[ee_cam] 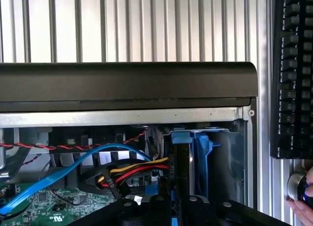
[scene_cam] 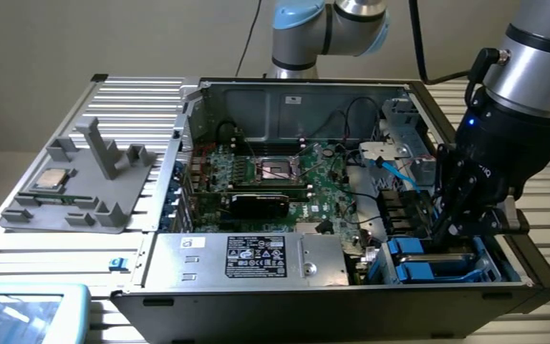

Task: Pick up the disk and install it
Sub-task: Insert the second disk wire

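Down in the computer case's (scene_cam: 285, 100) drive bay, your tool (scene_cam: 457, 233) is at the disk (ee_cam: 188, 152), standing on edge directly below it.

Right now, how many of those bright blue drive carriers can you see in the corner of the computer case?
2, side by side in the drive bay at the case's front corner on the exterior view's right: one blue carrier nearer the power supply, the other beneath the hand. More may be hidden.
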